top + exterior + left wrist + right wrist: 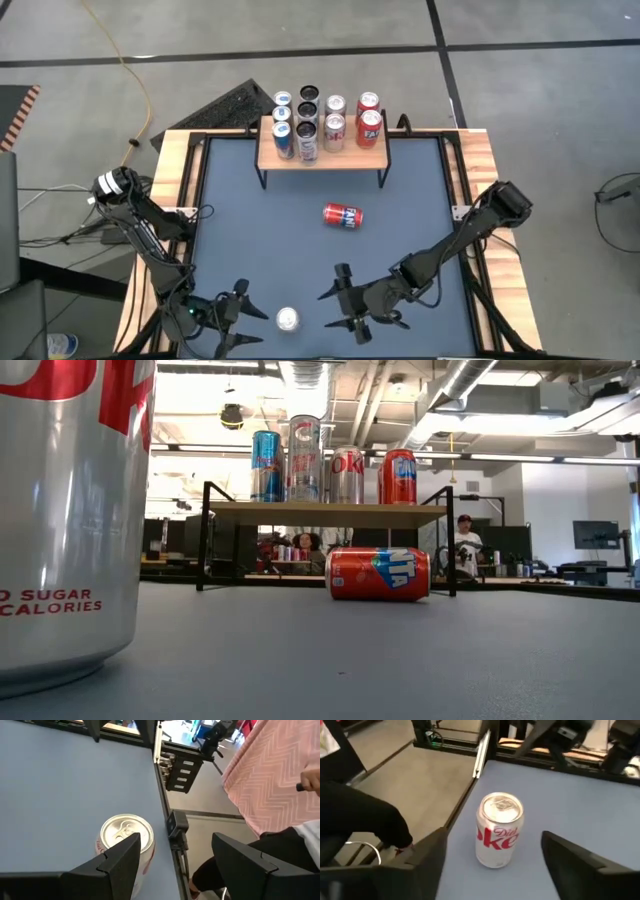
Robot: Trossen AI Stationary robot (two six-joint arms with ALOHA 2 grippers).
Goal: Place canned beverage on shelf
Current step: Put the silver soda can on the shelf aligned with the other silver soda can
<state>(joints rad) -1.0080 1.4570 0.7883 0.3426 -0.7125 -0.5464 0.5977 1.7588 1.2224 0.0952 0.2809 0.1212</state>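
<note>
Silver Diet Coke can (65, 520) upright, red lettering, unopened top.

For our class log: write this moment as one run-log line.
right hand: open, beside upright Diet Coke can | left hand: open | orange can: lying before shelf

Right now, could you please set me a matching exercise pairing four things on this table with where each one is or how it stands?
Things:
1. Orange can
2. Diet Coke can
3. Shelf
4. Right pincer

Places or states:
A. At the table's far edge, carrying upright cans
B. Open, beside the silver can, not touching it
C. Lying on its side mid-table
D. Upright at the near edge, between the two pincers

Pairs: 1-C, 2-D, 3-A, 4-B
</note>
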